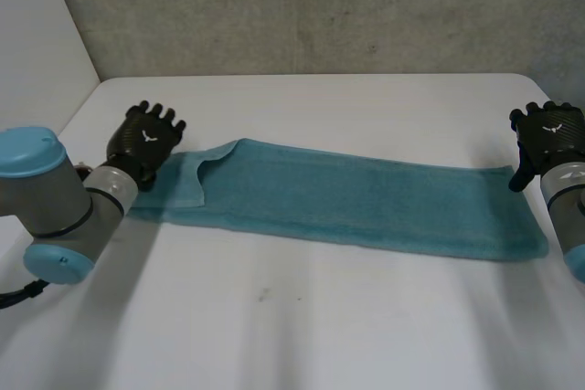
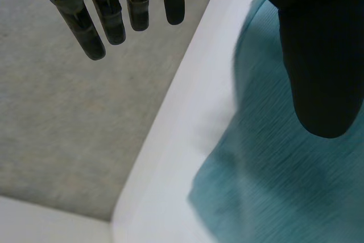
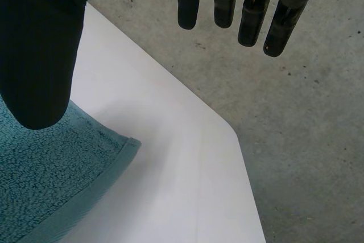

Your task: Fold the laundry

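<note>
Head view: we see the teal towel [image 1: 347, 198] flat on the worktop [image 1: 320, 335], long axis left to right, its ends by the left hand [image 1: 146, 139] and right hand [image 1: 548, 134]. Left wrist view: fingers [image 2: 85, 32] straight, holding nothing. Right wrist view: likewise, a towel corner under the thumb [image 3: 40, 55]

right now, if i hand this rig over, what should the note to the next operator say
Left robot hand: open, holding nothing, at the towel's left end.
Right robot hand: open, holding nothing, by the far corner of the towel's right end.
Towel: lies as a long strip across the table, a small flap turned over near its left end.
Done: laid out flat; looks folded lengthwise, not certain.
Left: fold it end to end; neither robot hand grips it yet.
</note>
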Robot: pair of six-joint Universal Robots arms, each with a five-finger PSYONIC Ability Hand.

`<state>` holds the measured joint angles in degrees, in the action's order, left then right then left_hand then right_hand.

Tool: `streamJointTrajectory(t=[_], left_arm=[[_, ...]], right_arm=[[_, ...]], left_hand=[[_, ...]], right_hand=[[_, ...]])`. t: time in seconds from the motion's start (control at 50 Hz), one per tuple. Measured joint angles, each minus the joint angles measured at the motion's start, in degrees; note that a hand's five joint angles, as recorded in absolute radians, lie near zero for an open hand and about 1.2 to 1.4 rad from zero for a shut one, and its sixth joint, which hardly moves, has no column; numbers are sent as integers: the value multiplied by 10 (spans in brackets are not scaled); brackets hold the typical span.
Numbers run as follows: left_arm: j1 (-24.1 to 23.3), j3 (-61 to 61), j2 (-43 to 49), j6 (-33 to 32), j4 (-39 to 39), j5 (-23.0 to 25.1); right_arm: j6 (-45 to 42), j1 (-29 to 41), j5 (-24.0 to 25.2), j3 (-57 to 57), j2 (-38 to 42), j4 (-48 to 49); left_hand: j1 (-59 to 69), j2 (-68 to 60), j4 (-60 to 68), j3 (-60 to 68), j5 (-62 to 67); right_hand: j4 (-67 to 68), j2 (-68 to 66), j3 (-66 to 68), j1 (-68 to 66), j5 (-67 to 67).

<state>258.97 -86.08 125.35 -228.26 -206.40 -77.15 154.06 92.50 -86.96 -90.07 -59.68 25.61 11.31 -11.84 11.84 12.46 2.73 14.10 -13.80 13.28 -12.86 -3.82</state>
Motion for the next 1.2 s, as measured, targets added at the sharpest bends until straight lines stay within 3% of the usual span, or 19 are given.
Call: streamJointTrajectory(t=[0.16, 0.4, 0.62, 0.86, 1.0, 1.2], left_arm=[[14, 44, 60, -18, -42, 1], [26, 186, 163, -15, -42, -3], [39, 262, 180, -16, -60, -27], [28, 115, 71, 9, -54, -17], [-3, -2, -15, 98, -11, 21], [-39, -7, -12, 186, 23, 41]], right_arm=[[-1, 7, 0, -3, 0, 0], [-1, 8, 0, -6, 1, 0], [-1, 8, 0, -8, 0, 0], [-1, 8, 0, -9, 0, 0], [-3, 9, 0, -10, 0, 0], [-23, 15, 0, -12, 1, 0]], left_hand=[[0, 0, 0, 0, 0], [0, 0, 0, 0, 0], [0, 0, 0, 0, 0], [0, 0, 0, 0, 0], [0, 0, 0, 0, 0], [0, 0, 0, 0, 0]], right_hand=[[0, 0, 0, 0, 0], [0, 0, 0, 0, 0], [0, 0, 0, 0, 0], [0, 0, 0, 0, 0], [-7, 0, -8, 9, 0], [-7, 0, -8, 9, 0]])
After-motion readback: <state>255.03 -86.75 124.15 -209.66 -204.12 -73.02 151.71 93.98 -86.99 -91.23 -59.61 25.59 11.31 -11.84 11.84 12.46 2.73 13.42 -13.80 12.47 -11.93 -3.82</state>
